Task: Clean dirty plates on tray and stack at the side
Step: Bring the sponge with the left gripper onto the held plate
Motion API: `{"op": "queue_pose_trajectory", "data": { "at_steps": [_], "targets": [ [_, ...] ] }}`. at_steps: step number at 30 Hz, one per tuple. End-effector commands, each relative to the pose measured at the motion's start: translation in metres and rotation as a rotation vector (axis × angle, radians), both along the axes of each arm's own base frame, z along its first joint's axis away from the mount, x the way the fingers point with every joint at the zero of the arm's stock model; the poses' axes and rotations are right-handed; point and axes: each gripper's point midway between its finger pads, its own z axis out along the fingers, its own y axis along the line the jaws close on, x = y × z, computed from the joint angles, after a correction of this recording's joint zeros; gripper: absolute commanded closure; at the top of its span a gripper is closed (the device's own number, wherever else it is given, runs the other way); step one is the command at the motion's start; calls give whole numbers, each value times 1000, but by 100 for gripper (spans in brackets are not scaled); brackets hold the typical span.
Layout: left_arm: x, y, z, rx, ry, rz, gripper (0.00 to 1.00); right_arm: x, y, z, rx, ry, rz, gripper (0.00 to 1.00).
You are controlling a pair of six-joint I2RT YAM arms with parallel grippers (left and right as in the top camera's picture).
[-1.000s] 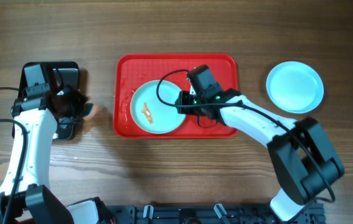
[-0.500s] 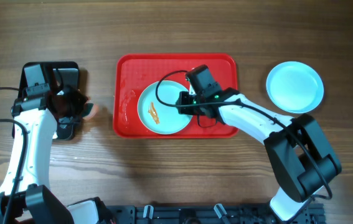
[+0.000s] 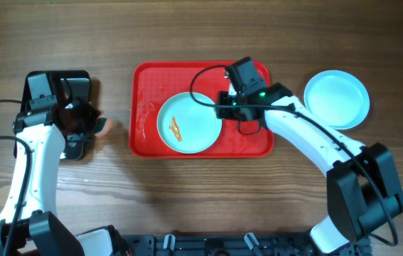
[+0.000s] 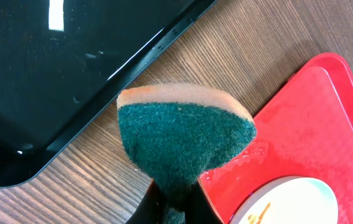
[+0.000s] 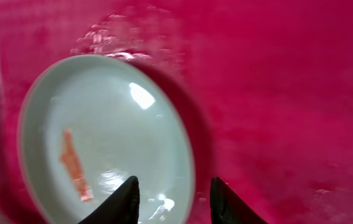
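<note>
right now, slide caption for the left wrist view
Green sponge pinched by the left gripper, between black tray and red tray.

glossy red tray (image 3: 144, 78), wood-grain table (image 3: 201, 35)

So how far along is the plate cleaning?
Done: one clean-looking plate sits on the table, right of the tray. In hand: left gripper holds the sponge beside the tray; right gripper is open at the rim of the dirty plate. Left: that plate, orange smear unwiped, needs scrubbing and stacking.
</note>
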Motion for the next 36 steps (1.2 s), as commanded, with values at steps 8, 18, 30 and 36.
{"op": "queue_pose_trajectory", "data": {
  "at_steps": [8, 18, 30, 36],
  "targets": [
    [2, -14, -3, -2, 0, -73, 96, -3, -5, -38, -58, 58, -8, 64],
    [6, -26, -2, 7, -13, -123, 96, -6, 6, -58, -41, 89, 25, 64],
    [8, -42, -2, 7, -16, -177, 96, -16, 12, -81, -65, 140, 37, 77],
    [8, -50, -2, 8, -17, -200, 96, -20, 11, -91, -70, 171, 20, 92]
  ]
}}
